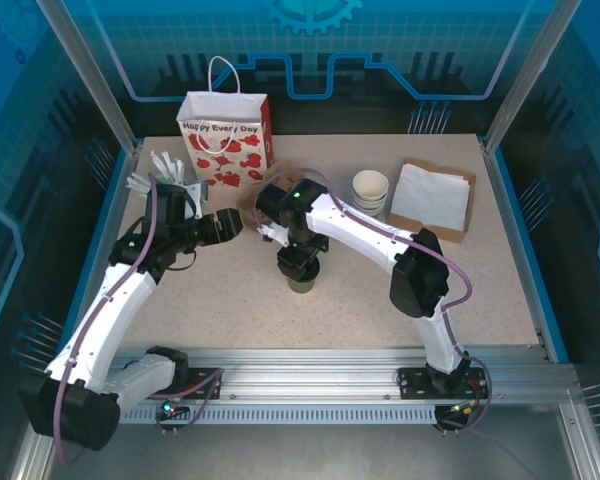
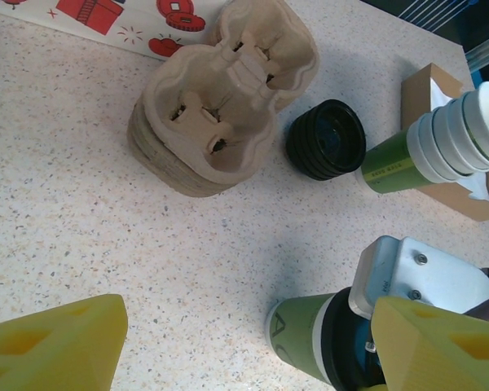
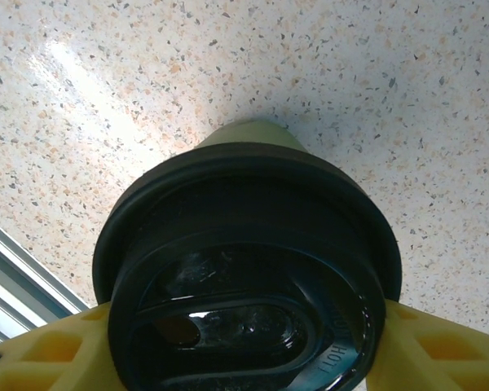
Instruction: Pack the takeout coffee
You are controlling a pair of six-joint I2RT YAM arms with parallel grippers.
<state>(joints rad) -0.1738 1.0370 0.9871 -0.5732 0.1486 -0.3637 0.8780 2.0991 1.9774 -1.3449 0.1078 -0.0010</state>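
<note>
The takeout coffee (image 3: 253,244), a small green paper cup under a glossy round black plastic lid, stands upright on the speckled table (image 2: 81,204), near the stacked pulp cup carriers (image 2: 220,98). The right gripper (image 3: 248,350) clamps its lid. The left gripper (image 2: 248,318) gapes, holding nothing.

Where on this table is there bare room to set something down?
Bare: the near strip between the takeout coffee and the front rail, and the right front corner in front of the napkin box. Crowded: the back row, gift bag to cup stack.
</note>
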